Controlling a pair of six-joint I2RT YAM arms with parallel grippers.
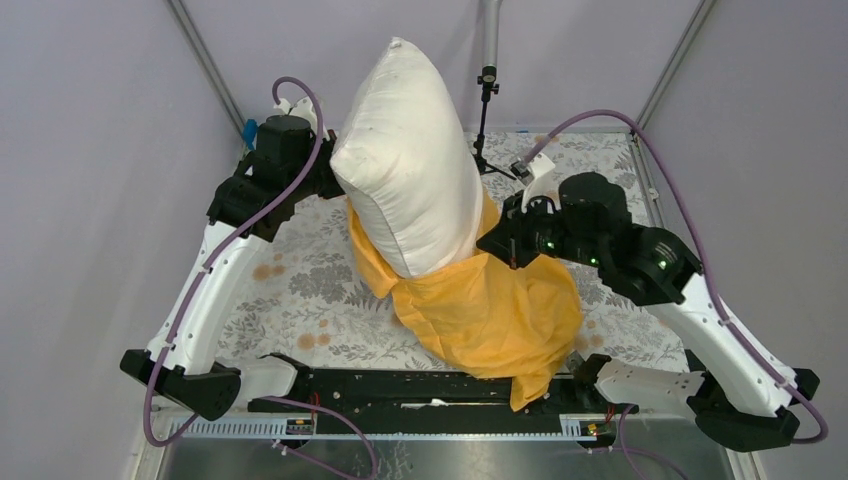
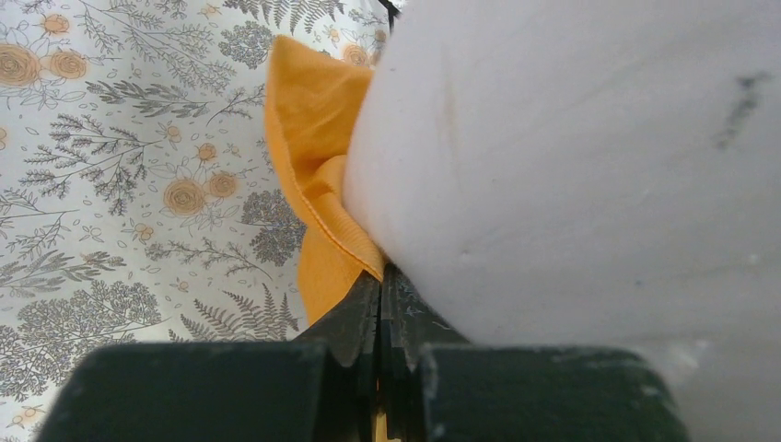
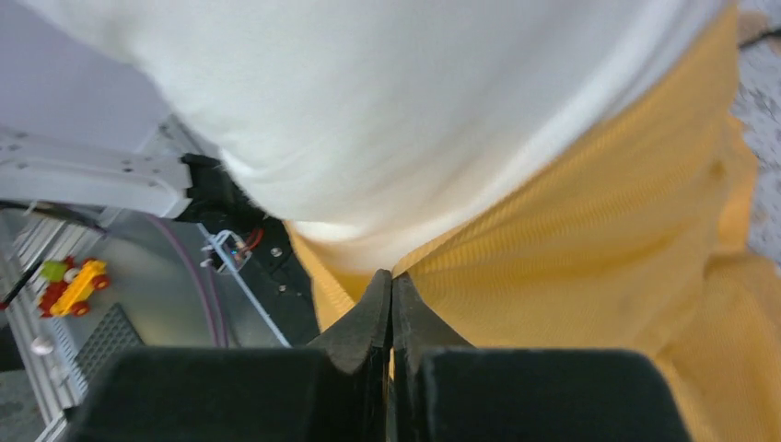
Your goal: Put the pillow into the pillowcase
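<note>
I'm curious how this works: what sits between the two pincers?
The white pillow, its lower end tucked into the orange pillowcase, whose edge the left pincer and right pincer each pinch. The top view shows it.

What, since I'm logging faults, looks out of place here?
The pillowcase droops over the table at its near edge, across the black rail. The pillow carries a dark smudge, seen by the left wrist camera.

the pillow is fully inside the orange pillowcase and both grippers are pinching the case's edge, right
Not fully. The top external view shows only the lower end of the pillow in the pillowcase; most of it sticks out above the opening. The rest holds: left gripper and right gripper are each shut on the case's edge.
</note>
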